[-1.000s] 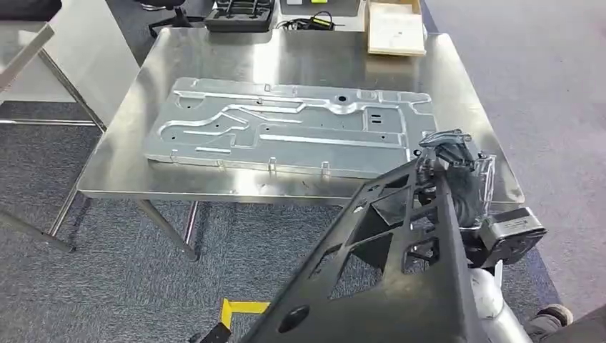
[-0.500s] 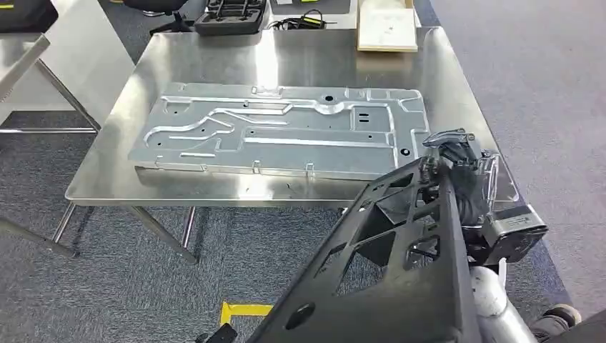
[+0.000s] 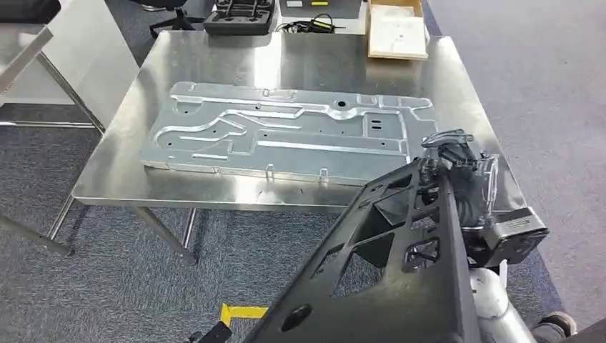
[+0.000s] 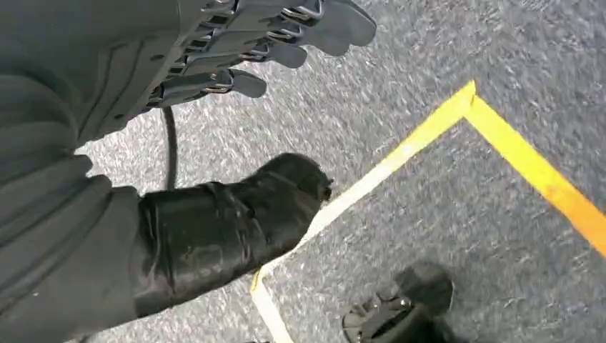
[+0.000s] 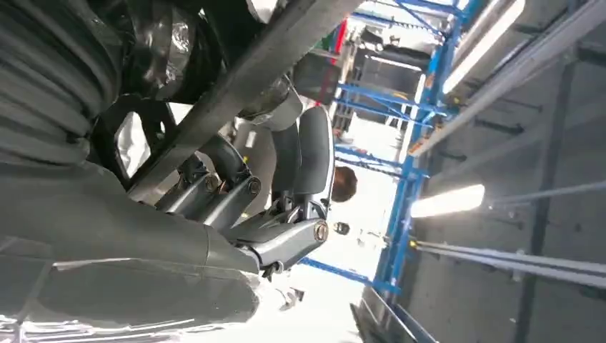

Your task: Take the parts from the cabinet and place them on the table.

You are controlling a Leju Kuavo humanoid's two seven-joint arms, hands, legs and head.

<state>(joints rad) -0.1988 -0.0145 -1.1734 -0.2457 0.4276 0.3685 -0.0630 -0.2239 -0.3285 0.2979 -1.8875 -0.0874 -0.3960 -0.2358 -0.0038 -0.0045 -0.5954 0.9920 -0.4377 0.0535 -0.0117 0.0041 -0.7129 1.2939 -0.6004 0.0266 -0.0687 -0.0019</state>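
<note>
My right hand (image 3: 457, 179) grips the upper end of a large black cut-out panel (image 3: 386, 279), which slants down toward the bottom of the head view, in front of the table's near right corner. In the right wrist view the hand's fingers (image 5: 286, 186) wrap around the panel's edge (image 5: 243, 78). A long silver stamped metal plate (image 3: 286, 132) lies flat across the steel table (image 3: 128, 93). My left hand (image 4: 236, 50) hangs over the carpet, its fingers apart and holding nothing.
At the table's far edge sit a black tray (image 3: 239, 14), a cable (image 3: 311, 25) and a pale flat box (image 3: 396, 32). A second table (image 3: 21, 43) stands at the left. Yellow floor tape (image 3: 239, 311) marks the grey carpet below; blue racking (image 5: 414, 143) shows overhead.
The whole view has swayed slightly as the camera moved; the table has shifted back to the right and down. My right hand keeps the same grip on the black panel.
</note>
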